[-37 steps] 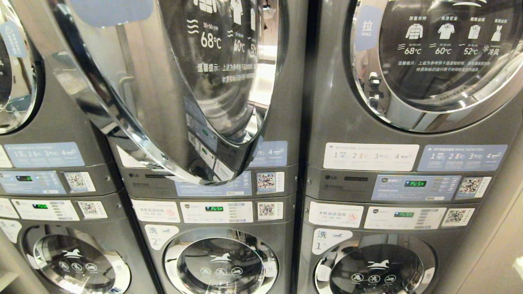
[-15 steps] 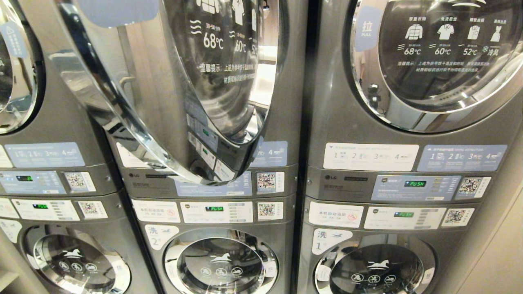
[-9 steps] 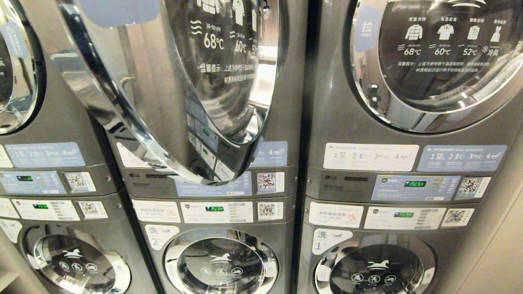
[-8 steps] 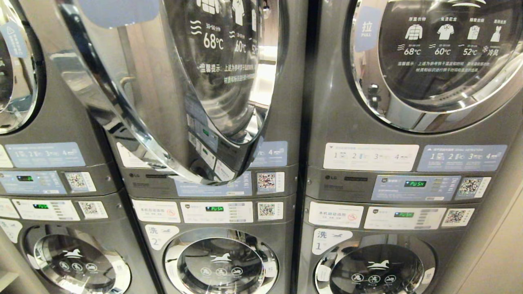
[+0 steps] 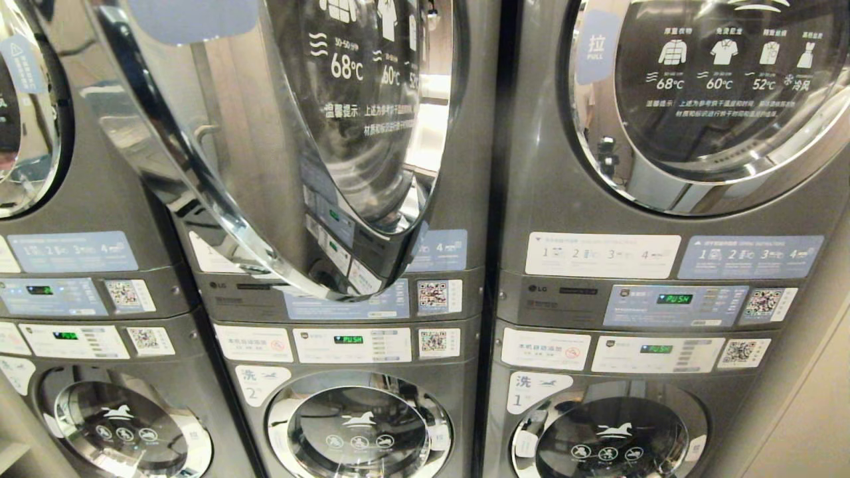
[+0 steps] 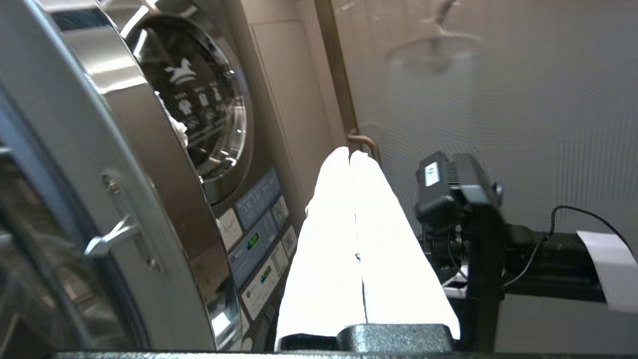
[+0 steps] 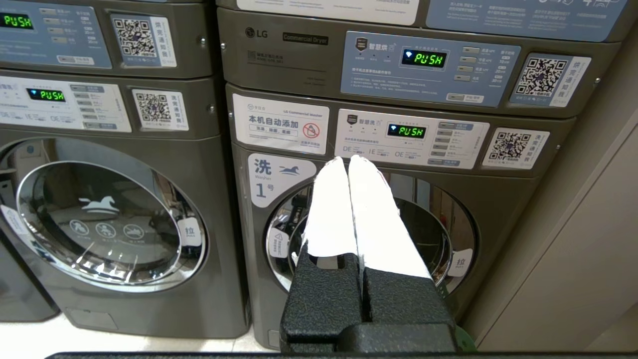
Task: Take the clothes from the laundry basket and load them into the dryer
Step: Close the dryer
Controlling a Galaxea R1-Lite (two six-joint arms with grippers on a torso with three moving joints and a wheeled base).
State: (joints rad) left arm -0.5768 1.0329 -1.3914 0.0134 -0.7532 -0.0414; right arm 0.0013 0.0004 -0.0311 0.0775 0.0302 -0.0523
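Stacked grey machines fill the head view, three columns side by side; landmark is the open dryer door (image 5: 265,133) of the middle column, swung out toward the camera, chrome rim and glass printed with temperatures. Right of that door, the neighbouring dryer's door (image 5: 710,99) is closed. Below the open door sit the control panels (image 5: 352,345) with green lit displays, and under those the washer door marked 2 (image 5: 358,425); washer marked 1 (image 5: 607,435) lies lower right of the door. No clothes appear in any view; a bit of the green laundry basket shows behind the right gripper. Neither arm shows in the head view. Left gripper (image 6: 349,152): white fingers pressed together, nothing between them, beside the open door's inner face with its latch (image 6: 117,234) close by; a black camera mount (image 6: 456,189) stands to the right of the fingers. Right gripper (image 7: 348,158): jaws pressed together, empty, pointing at washer 1, well below the open door
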